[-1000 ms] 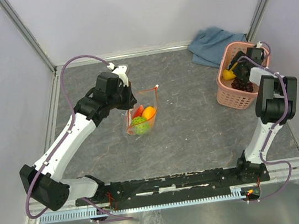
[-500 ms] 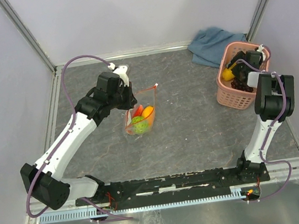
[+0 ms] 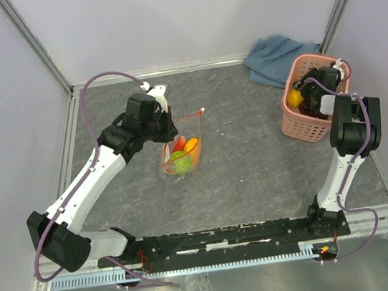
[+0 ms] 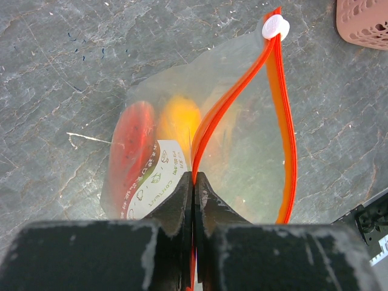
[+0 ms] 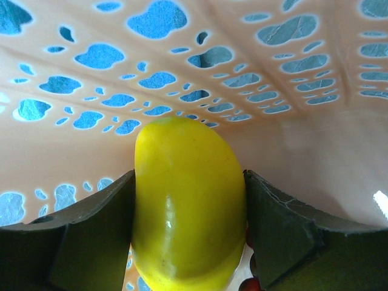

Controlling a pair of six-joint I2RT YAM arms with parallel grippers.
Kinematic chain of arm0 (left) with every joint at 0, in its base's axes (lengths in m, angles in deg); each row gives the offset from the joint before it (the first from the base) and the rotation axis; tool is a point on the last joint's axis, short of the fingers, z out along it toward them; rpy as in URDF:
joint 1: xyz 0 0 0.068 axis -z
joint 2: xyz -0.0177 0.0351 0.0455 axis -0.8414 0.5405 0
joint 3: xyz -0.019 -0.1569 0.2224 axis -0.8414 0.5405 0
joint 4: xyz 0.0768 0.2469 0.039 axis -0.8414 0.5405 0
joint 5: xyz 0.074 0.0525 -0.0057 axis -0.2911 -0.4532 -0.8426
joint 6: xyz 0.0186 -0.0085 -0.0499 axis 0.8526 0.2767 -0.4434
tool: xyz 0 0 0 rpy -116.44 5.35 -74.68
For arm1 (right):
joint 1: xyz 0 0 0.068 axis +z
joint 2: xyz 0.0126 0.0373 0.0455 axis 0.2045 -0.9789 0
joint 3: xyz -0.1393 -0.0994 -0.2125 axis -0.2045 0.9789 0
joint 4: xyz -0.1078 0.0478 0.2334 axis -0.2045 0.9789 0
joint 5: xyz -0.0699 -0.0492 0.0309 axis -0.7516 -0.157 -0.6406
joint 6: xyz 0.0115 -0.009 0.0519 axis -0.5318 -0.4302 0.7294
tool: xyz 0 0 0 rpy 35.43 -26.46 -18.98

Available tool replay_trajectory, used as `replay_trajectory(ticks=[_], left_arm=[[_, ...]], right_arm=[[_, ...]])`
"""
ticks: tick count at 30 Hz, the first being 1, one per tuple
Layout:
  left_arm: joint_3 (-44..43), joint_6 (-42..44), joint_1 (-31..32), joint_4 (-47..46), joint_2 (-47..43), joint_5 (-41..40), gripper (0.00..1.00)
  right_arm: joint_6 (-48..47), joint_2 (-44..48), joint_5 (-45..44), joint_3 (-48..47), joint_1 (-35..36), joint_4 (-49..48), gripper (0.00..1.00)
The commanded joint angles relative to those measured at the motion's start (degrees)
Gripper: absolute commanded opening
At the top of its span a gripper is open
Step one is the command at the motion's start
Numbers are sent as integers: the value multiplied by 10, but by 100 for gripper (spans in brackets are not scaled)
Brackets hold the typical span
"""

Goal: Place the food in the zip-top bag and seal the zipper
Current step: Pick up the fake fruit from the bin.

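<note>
1. The zip-top bag lies on the bench, left of the middle. Its mouth gapes: the two runs of the zipper bow apart and meet at a small white end piece.
2. Inside the bag, a red watermelon wedge and an orange fruit sit side by side. The top view also shows a round green fruit next to them.
3. The left claw is pinched tight on the near run of the zipper, with only the strip between its fingers.
4. A pink lattice basket stands at the far right of the bench, with a blue-grey cloth just behind it.
5. The right claw reaches down into the basket. Its fingers stand wide apart and press against both sides of the yellow fruit, which sits close to the basket wall.
6. Dark grapes lie in the basket, mostly hidden under the right claw.
7. The crinkled plastic and a printed label blur the bag's contents. The frame edge cuts off the lower end of the yellow fruit, so I cannot tell whether it rests on the basket floor.
</note>
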Motion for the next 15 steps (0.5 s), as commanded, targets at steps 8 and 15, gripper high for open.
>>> replay_trajectory(ticks=[8, 15], left_arm=[[-10, 38, -2, -16, -9, 13, 3], [-8, 39, -3, -21, -19, 29, 3]], right_arm=[[-48, 114, 35, 26, 0, 33, 48], [-69, 181, 15, 66, 0, 45, 44]])
